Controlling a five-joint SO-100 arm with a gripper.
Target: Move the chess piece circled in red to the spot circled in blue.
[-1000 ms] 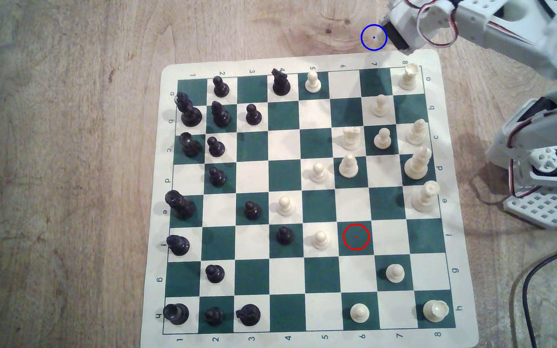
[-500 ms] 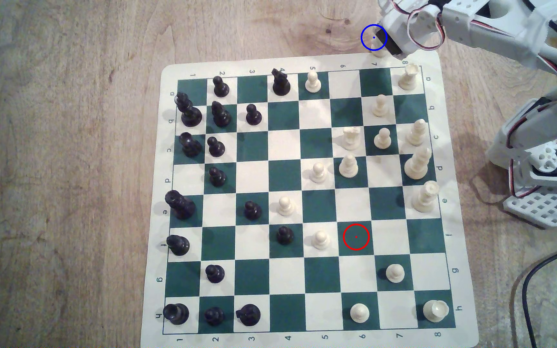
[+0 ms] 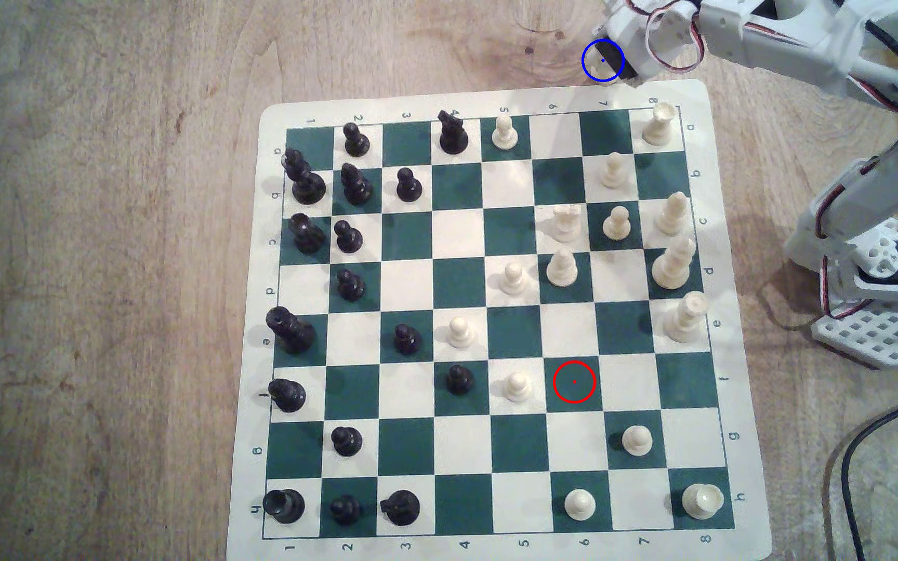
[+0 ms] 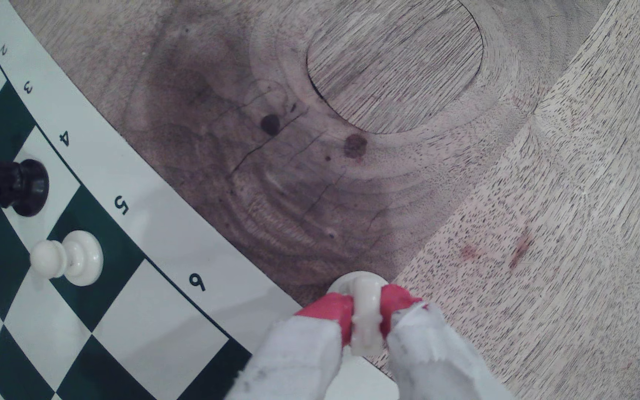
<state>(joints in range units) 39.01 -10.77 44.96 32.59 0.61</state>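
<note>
The gripper (image 4: 366, 307) is closed on the cream chess piece (image 4: 365, 319). In the wrist view, the two red fingertips (image 4: 330, 309) press against opposite sides of the piece, and its round base projects beyond them over the wooden table (image 4: 541, 192). The base sits just off the curved edge of the chess mat (image 4: 195, 246), over bare wood. Whether the base touches the table cannot be told.

In the exterior view, the arm (image 3: 792, 38) enters from the upper right of the frame and reaches toward the upper centre. The gripper (image 3: 610, 58) lies at the blue circle (image 3: 586, 67), which is drawn on bare wood just above the top border of the chess mat (image 3: 733, 377), near the column marked 7. A small pale part of the chess piece (image 3: 596, 67) shows inside the circle, below and left of the dark gripper part that covers the centre.

The red circle (image 3: 574, 382) marks a green square in the lower right part of the board, on row f, column 6. No piece stands inside it. A cream pawn (image 3: 515, 386) stands on the square just to its left in the exterior view.

The arm's white base (image 3: 879, 302) stands on the table at the right edge of the frame, beside the mat.
</note>
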